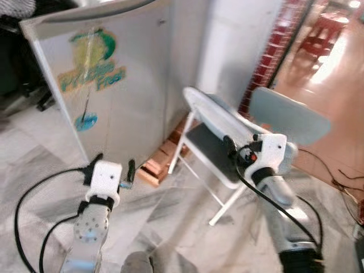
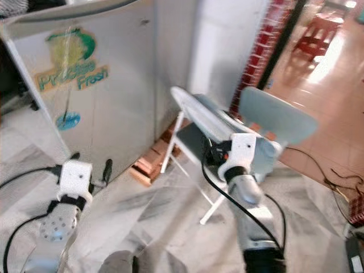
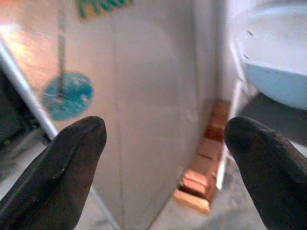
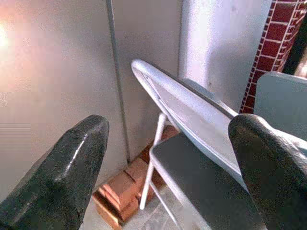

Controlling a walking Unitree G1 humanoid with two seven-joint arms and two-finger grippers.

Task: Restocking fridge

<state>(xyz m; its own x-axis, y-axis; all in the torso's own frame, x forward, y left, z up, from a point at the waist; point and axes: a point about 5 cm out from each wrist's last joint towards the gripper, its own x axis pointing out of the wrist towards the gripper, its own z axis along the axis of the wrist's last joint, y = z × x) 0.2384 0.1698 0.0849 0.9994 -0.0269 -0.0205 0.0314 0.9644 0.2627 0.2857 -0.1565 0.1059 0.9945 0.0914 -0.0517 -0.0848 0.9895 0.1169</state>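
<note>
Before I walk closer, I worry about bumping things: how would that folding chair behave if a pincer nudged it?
The folding chair looks light for its size: thin white tube legs, a slim seat. A nudge would probably slide or tip it on the smooth marble floor, and the frame might fold.

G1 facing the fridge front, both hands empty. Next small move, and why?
Probably turn left toward the front of the grey fridge. The view faces its logo-stickered front door, with no handle visible. The white folding chair and stacked bricks crowd the right. The left gripper and right gripper are open and empty.
</note>
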